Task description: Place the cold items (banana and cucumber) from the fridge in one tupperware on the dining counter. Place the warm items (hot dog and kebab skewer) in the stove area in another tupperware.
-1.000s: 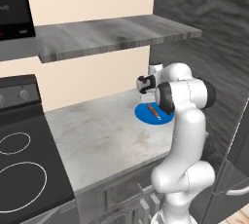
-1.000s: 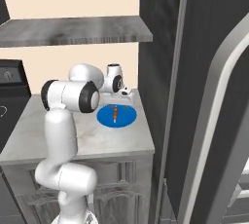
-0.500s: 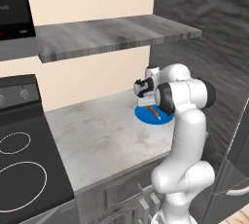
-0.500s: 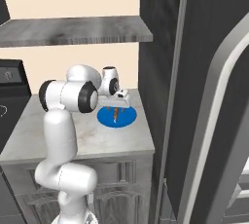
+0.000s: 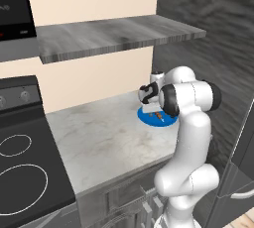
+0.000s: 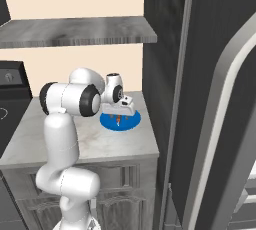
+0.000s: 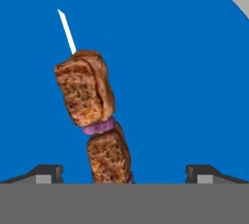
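A kebab skewer (image 7: pixel 93 111) of brown meat chunks, a purple onion ring and a white stick lies on a blue plate (image 7: pixel 185 72). On the marble counter the same plate (image 5: pixel 149 120) (image 6: pixel 131 122) sits by the fridge side, with the skewer (image 5: pixel 158 115) (image 6: pixel 118 119) on it. My gripper (image 7: pixel 124 173) (image 5: pixel 150 107) (image 6: pixel 119 110) hangs low over the plate, open, its fingertips (image 7: pixel 46 172) on either side of the skewer's near end, apart from it. The banana, cucumber, hot dog and tupperware are out of view.
A grey shelf (image 5: pixel 114 33) runs above the counter (image 5: pixel 99 142). A black stove (image 5: pixel 20 172) with ring burners stands at the left. The dark fridge (image 6: pixel 215 99) rises right of the counter, its door edge close to the plate.
The hand has come down toward the blue plate and the skewer. The plate and skewer have not moved.
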### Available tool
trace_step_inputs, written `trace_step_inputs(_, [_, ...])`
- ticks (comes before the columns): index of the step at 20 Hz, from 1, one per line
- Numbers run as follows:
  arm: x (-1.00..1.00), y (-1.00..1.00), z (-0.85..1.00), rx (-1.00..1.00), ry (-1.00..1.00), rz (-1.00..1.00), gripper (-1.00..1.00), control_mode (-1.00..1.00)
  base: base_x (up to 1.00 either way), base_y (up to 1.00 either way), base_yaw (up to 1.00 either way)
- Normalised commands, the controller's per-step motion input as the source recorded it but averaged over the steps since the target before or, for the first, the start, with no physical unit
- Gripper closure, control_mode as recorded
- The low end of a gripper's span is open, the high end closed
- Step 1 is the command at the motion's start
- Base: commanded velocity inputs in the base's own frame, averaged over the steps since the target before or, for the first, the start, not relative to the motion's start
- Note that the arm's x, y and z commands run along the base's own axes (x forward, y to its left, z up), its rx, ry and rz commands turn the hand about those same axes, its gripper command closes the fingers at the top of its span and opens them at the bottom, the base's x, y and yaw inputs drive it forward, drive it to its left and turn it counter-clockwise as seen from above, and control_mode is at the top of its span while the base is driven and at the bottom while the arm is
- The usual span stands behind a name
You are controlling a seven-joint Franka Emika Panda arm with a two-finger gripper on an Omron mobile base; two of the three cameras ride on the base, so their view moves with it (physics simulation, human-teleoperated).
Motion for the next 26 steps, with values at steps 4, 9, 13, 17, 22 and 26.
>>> trace_step_inputs(4, [-0.04, 0.00, -0.22, 0.00, 0.00, 0.00, -1.00, -1.00, 0.00, 0.00, 0.00])
trace_step_inputs(9, [-0.01, 0.00, -0.20, 0.00, 0.00, 0.00, -1.00, -1.00, 0.00, 0.00, 0.00])
trace_step_inputs(13, [0.00, 0.00, -0.16, 0.00, 0.00, 0.00, 1.00, -1.00, 0.00, 0.00, 0.00])
trace_step_inputs(17, [-0.03, 0.00, -0.03, 0.00, 0.00, 0.00, 1.00, -1.00, 0.00, 0.00, 0.00])
trace_step_inputs(22, [-0.04, 0.00, -0.01, 0.00, 0.00, 0.00, 1.00, -1.00, 0.00, 0.00, 0.00])
trace_step_inputs(26, [-0.19, 0.00, 0.01, 0.00, -0.09, 0.00, 1.00, -1.00, 0.00, 0.00, 0.00])
